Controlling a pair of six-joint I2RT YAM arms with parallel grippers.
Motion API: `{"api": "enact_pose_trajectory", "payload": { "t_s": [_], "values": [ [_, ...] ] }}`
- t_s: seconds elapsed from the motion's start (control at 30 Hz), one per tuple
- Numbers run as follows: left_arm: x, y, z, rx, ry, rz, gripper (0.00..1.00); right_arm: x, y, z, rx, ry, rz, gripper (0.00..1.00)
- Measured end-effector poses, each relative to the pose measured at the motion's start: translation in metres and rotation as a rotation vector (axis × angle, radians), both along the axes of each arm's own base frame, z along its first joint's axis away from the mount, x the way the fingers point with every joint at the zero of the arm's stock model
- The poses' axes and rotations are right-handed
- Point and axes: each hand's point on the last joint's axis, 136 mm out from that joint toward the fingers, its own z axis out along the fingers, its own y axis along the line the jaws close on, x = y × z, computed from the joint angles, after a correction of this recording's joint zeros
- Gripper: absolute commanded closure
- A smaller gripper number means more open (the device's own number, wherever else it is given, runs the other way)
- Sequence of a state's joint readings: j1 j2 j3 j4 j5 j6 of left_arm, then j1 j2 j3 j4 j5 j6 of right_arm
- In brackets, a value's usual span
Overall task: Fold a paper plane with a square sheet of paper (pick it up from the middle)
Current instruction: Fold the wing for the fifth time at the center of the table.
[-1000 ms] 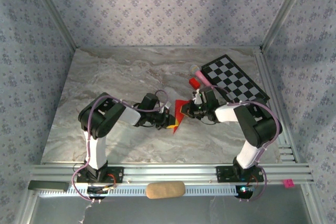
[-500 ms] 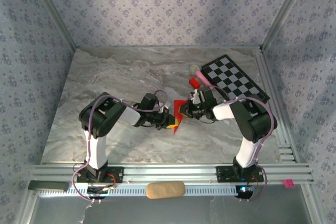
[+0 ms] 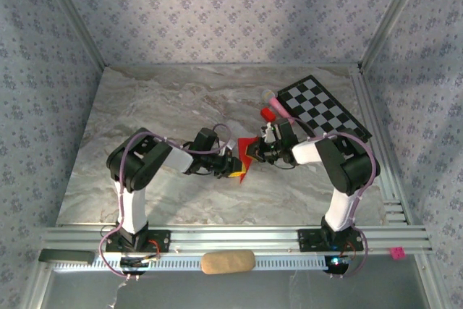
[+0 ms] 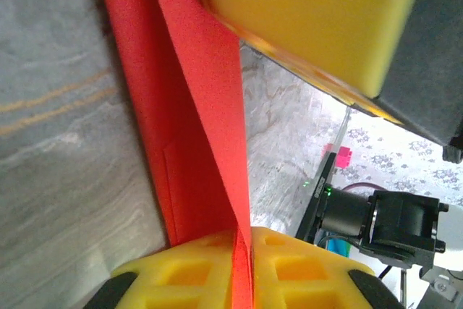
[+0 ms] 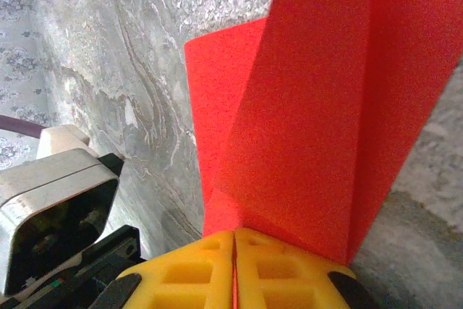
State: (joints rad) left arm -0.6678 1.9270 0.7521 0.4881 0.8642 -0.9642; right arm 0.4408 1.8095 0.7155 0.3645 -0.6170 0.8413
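Observation:
The square sheet of paper (image 3: pixel 246 154) is bright red, creased and folded smaller, and is held just above the table's middle between both grippers. My left gripper (image 3: pixel 235 167) comes in from the left. In the left wrist view its yellow pads (image 4: pixel 244 240) pinch a fold of the paper (image 4: pixel 195 92) in the thin slit between them. My right gripper (image 3: pixel 259 151) comes in from the right, and its pads (image 5: pixel 235 240) are pressed together on the bottom edge of the standing red folds (image 5: pixel 311 121). One right fingertip (image 4: pixel 311 12) shows at the top of the left wrist view.
A small red block (image 3: pixel 268 113) and a pink-tipped object (image 3: pixel 273 99) lie just behind the right gripper. A black-and-white checkered board (image 3: pixel 323 108) sits at the back right. A tan pad (image 3: pixel 227 261) rests on the front rail. The marble tabletop (image 3: pixel 152 106) stretches left and back.
The right arm's elbow has swung left and its gripper has edged towards the left gripper. The red paper between them now looks narrower. The left arm has barely moved.

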Motion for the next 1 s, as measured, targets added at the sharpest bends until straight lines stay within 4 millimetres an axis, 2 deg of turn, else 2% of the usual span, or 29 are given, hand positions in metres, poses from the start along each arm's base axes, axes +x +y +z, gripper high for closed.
{"api": "enact_pose_trajectory", "payload": {
  "t_s": [0.27,0.57,1.0],
  "values": [
    [-0.003,0.003,-0.005,0.062,-0.025,-0.027,0.97,0.0,0.0,-0.001,-0.007,0.004,-0.001,0.9],
    [-0.006,0.005,-0.005,0.085,-0.046,-0.043,0.9,-0.001,0.001,-0.001,-0.013,0.008,-0.001,0.9],
    [-0.015,0.012,-0.005,0.122,-0.045,-0.072,0.97,-0.001,0.001,-0.002,-0.027,0.016,-0.003,0.9]
  ]
}}
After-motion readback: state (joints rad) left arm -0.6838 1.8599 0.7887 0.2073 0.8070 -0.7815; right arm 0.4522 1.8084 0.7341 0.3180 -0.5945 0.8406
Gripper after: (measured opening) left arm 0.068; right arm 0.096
